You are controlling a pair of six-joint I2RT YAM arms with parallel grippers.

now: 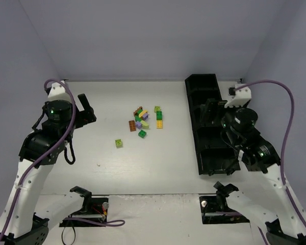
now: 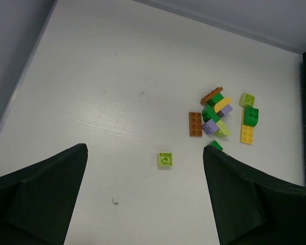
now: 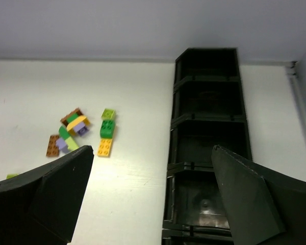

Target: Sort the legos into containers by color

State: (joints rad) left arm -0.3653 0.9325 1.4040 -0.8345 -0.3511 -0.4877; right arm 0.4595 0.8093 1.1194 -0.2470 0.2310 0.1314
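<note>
Black fingers [image 2: 35,199] fill the lower corners of each wrist view, spread wide: the left gripper [image 1: 87,109] and the right gripper [image 1: 210,109] both stand open and hold nothing. The lego bricks [image 1: 145,120] lie mid-table in a small heap. Green, lime, yellow, brown and lilac pieces touch or lie over one another, and one lime brick [image 2: 164,160] sits apart on the left arm's side. None appears to be sorted yet; no brick shows in the compartments that can be seen. The tray [image 3: 172,153] runs along the right side of the table [image 1: 107,97], well apart from the heap, its row of compartments leading away from the arms. The left gripper hangs left of the heap, looking down at the lone brick, probably to start with the piece that has free space around it. The right gripper hovers over the tray's middle, hiding part of it from above. Crowding in the heap looks like the main hindrance. Lilac cables [image 1: 288,102] loop off both arms.
</note>
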